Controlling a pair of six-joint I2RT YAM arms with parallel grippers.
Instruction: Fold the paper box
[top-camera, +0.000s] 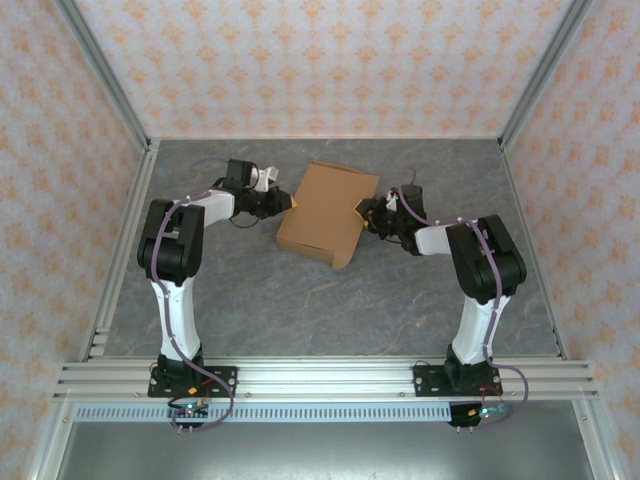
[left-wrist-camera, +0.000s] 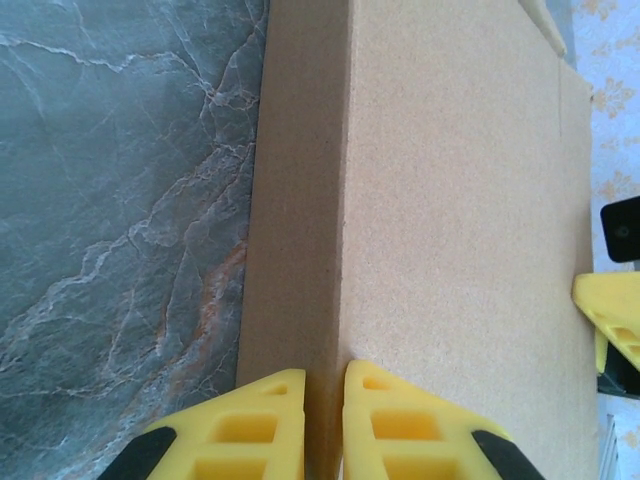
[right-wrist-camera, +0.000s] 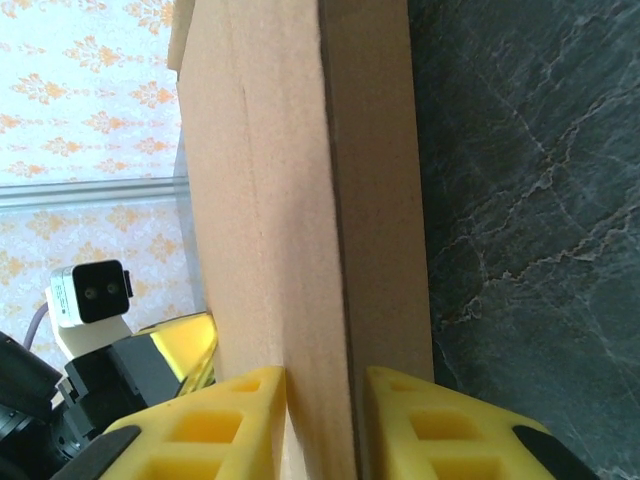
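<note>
From above, the paper box (top-camera: 325, 210) lies on the grey desk (top-camera: 300, 300) (towards its far half), with the left pincer (top-camera: 288, 203) at its left edge and the right pincer (top-camera: 363, 212) at its right edge.

On the left wrist view, the left pincer (left-wrist-camera: 325, 425) is nearly closed, nipping the box's (left-wrist-camera: 450, 200) thin side-wall fold.

On the right wrist view, the right pincer (right-wrist-camera: 325, 425) straddles a folded edge of the box (right-wrist-camera: 270, 200). Whether it presses on that edge, I cannot tell.
</note>
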